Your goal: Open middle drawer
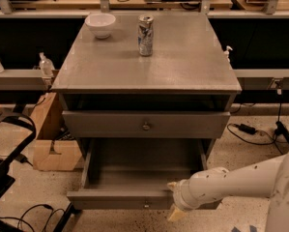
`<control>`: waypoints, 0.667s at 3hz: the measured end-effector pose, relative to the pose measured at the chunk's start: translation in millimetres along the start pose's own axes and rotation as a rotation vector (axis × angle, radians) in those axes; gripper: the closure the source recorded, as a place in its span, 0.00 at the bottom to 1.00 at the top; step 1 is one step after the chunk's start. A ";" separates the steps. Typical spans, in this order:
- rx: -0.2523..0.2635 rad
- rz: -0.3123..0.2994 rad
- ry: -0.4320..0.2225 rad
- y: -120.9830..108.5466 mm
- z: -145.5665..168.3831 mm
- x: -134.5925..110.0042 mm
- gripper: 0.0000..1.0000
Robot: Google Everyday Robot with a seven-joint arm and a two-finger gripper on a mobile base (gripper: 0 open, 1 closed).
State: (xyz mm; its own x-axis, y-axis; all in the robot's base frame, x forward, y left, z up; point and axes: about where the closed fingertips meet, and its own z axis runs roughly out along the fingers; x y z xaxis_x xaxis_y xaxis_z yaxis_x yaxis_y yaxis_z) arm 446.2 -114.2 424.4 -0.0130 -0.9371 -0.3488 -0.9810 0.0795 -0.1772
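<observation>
The grey cabinet (144, 66) has its upper drawer (110, 124) with a brass knob (145, 126) standing slightly out. Below it the middle drawer (134, 170) is pulled far out and is empty inside; its flat front (115, 199) carries a small knob (145, 206). The lowest drawer is hidden beneath it. My gripper (174, 199) is at the right end of the middle drawer's front, on the white arm (231, 182) that comes in from the right. Its cream fingers (176, 214) stand apart, one above and one below the front's edge.
A white bowl (100, 23) and a drink can (145, 29) stand on the cabinet top. A cardboard box (50, 139) sits left of the cabinet. Cables (252, 129) lie on the floor at right, and a black frame (8, 144) stands at left.
</observation>
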 end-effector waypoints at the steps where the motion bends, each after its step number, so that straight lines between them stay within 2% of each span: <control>1: -0.001 0.000 0.000 0.3 0.3 -0.2 0.00; 2: -0.001 0.000 0.000 0.3 0.3 -0.2 0.00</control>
State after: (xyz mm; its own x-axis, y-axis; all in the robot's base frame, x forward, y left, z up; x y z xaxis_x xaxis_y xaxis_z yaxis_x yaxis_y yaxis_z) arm 446.0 -113.9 424.2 -0.0126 -0.9371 -0.3489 -0.9811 0.0789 -0.1765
